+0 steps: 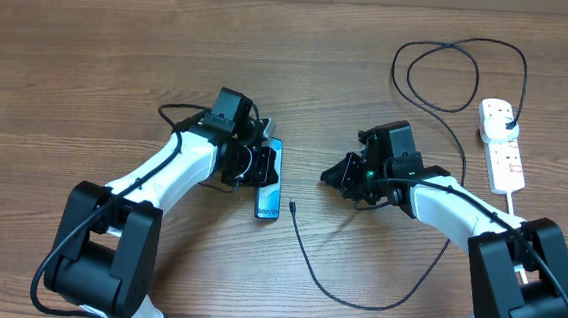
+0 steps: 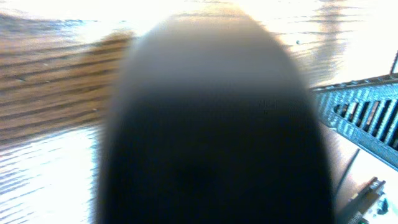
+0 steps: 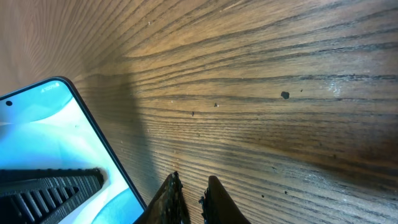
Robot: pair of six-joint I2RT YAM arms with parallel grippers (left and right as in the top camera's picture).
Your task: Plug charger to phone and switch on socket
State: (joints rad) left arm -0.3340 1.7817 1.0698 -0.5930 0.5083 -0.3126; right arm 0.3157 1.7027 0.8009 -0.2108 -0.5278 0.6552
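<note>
Closest to the near edge of the table, the charger sags in a low bend between the two arm bases, with bare wood on either side of it. From that bend the cable runs up and left to its connector tip. The tip lies loose on the wood just beside the near right corner of the phone, not touching it.

The phone is held tilted near the middle of the table, screen lit and facing up, its long sides running near to far. The left gripper sits over its far half with jaws closed on it, and a ridged finger rests on the glass. The left wrist view has a dark blur in the middle.

The right gripper stands to the right of the phone, with a strip of bare wood between them. Its fingertips are almost together and clamp nothing, low over the wood.

Toward the far right corner the socket lies lengthwise beside the right edge. The black plug is seated in its far end, and the cable loops wide to its left. A white cord leaves its near end. Broad bare wood fills the far left.
</note>
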